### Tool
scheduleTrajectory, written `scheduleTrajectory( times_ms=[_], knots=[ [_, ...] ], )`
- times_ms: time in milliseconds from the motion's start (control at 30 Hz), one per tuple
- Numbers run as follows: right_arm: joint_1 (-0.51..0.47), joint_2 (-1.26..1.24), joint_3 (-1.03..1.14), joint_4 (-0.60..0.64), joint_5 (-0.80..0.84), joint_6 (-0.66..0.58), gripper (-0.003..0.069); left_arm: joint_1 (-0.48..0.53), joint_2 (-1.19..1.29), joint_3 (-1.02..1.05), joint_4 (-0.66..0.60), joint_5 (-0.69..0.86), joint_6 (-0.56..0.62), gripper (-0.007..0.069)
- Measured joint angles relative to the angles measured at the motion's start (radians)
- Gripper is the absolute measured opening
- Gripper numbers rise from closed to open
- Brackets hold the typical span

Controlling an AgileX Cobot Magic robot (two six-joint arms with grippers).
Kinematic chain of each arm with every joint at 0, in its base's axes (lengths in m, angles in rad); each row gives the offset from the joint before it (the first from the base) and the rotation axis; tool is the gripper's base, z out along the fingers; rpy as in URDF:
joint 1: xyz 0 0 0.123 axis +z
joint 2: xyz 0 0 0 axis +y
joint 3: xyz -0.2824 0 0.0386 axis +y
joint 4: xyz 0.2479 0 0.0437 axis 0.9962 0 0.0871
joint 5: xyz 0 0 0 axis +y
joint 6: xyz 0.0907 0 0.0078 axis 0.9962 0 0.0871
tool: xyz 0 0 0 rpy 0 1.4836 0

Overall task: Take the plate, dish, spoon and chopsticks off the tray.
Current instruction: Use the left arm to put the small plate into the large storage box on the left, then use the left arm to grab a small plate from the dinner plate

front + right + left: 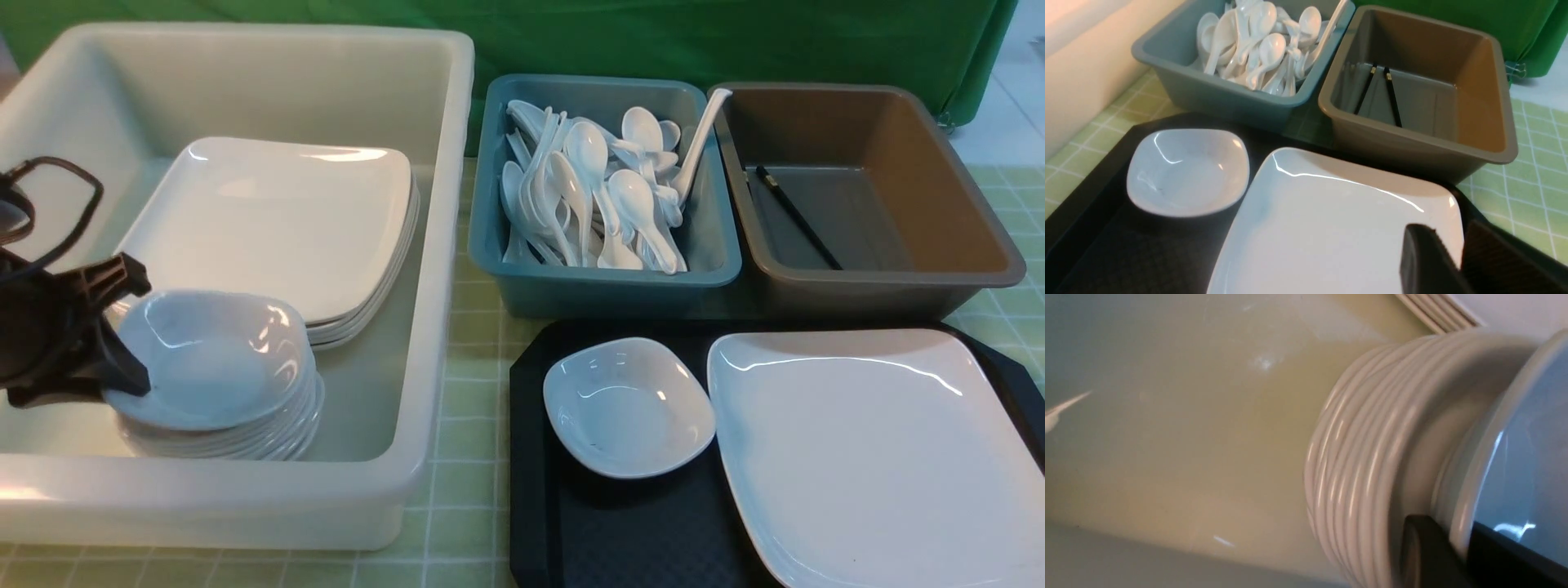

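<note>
- front view: left gripper (139, 335) is down inside the big white tub (441, 245), its fingers either side of the rim of the top dish (212, 359) on a stack of dishes (269, 433); a pile of square plates (277, 220) sits behind that stack in the same tub
- still front: the tray (620, 531) is on the green checked cloth (465, 457), carrying the plate (865, 449) and a small dish (629, 408) just left of it, pretty much touching; the teal bin (604, 286) is full of white spoons (588, 188) plus one long ladle (698, 139), no way to pick out a single spoon; the chopsticks (796, 216) lie on the floor of the brown bin (882, 290)
- left wrist view: two black fingers (1423, 555) with the top dish's rim right between them; honestly can't tell if they're pinching it or just sitting loose around it
- right wrist view: right gripper (1455, 237) is high above the plate, jaws only a narrow gap apart, plate edge just showing through that gap; it's not actually clamped; both chopsticks show side by side in the brown bin, gold bands at the far end
</note>
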Motion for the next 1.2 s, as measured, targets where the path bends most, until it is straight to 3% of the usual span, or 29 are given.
scheduleTrajectory(
  times_ms=[267,400,500,633,800,1067,1200],
  knots=[
    [0.000,0.000,0.000,0.000,-0.007,0.000,0.0156,0.000,-0.032,-0.016,0.013,0.068,0.032,0.0400],
    [0.000,0.000,0.000,0.000,-0.009,0.000,0.0157,0.000,-0.074,-0.107,0.026,0.108,0.054,0.0498],
    [0.000,0.000,0.000,0.000,-0.010,0.000,0.0157,0.000,-0.098,-0.188,0.026,0.135,0.056,0.0521],
    [0.000,0.000,0.000,0.000,-0.010,0.000,0.0157,-0.001,-0.115,-0.343,-0.073,0.222,0.056,0.0525],
    [0.000,0.000,0.000,0.000,-0.010,0.000,0.0159,-0.069,-0.115,-0.394,-0.173,0.247,0.061,0.0469],
    [0.000,0.000,0.000,0.000,-0.026,0.000,0.0174,-0.522,0.016,-0.399,-0.136,0.213,-0.031,0.0036],
    [0.000,0.000,0.000,0.000,-0.037,0.000,0.0176,-0.674,0.135,-0.415,-0.118,0.204,-0.076,0.0000]
  ],
)
